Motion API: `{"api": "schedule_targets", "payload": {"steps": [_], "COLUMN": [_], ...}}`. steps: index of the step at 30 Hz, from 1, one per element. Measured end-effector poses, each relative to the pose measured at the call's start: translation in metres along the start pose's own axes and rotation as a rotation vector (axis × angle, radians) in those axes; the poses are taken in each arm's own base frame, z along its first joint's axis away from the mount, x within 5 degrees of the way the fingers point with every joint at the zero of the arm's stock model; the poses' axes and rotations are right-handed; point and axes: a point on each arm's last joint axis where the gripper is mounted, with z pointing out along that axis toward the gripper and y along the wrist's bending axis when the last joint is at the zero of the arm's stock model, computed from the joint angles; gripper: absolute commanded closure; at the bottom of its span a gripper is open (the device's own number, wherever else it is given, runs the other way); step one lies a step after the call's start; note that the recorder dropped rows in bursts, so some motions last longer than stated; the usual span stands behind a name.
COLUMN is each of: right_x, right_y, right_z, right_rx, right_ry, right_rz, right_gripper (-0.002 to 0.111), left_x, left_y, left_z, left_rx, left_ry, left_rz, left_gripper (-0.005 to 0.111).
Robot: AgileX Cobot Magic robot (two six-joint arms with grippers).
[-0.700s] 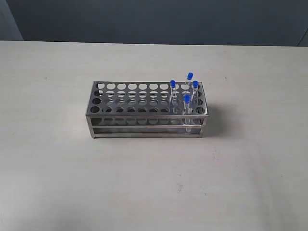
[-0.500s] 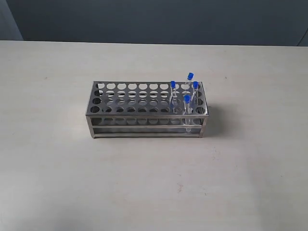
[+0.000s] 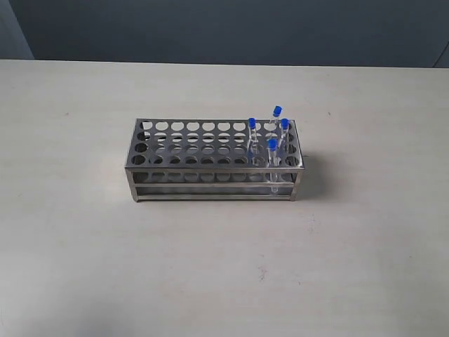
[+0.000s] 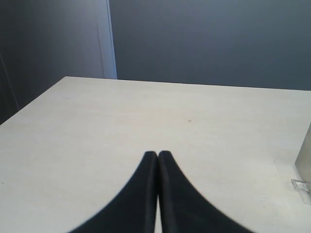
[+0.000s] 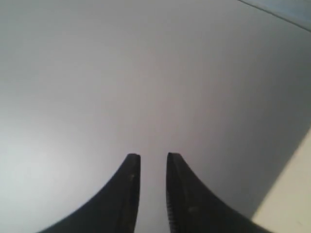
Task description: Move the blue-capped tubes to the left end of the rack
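The steel rack [image 3: 210,170] stands mid-table in the exterior view. Several blue-capped tubes sit upright in holes at its right end, with caps at the back [image 3: 277,110], the left [image 3: 252,122], the right [image 3: 285,123] and the front [image 3: 272,144]. The holes toward the left end hold nothing. Neither arm shows in the exterior view. In the left wrist view my left gripper [image 4: 158,154] is shut, tips touching, nothing in it, above bare table. In the right wrist view my right gripper [image 5: 149,156] is open by a narrow gap and empty, facing a grey wall.
The pale table [image 3: 84,246] surrounds the rack on all sides. A dark wall [image 3: 224,28] runs behind its far edge. A grey metallic edge [image 4: 304,155], possibly the rack's corner, pokes in at the border of the left wrist view.
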Motion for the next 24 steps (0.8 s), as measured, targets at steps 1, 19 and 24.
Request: {"api": "schedule_targets", "payload": {"steps": [1,19,24], "right_x": [0.002,0.009,-0.004], "right_y": [-0.004,-0.016,0.032], "right_z": [0.000,-0.002,0.008], "right_rx": [0.040,0.155,-0.113], "right_ry": [0.026,0.111,0.032], "right_rz": [-0.003,-0.131,-0.578], "right_gripper": [0.088,0.103,0.109], "left_x": [0.000,0.000,0.000], "left_y": [0.000,0.000,0.000], "left_z": [0.000,0.000,0.000], "left_rx": [0.000,0.000,0.000], "left_ry": [0.000,0.000,0.000], "left_rz": [0.000,0.000,0.000], "left_gripper": [0.106,0.106,0.106]}}
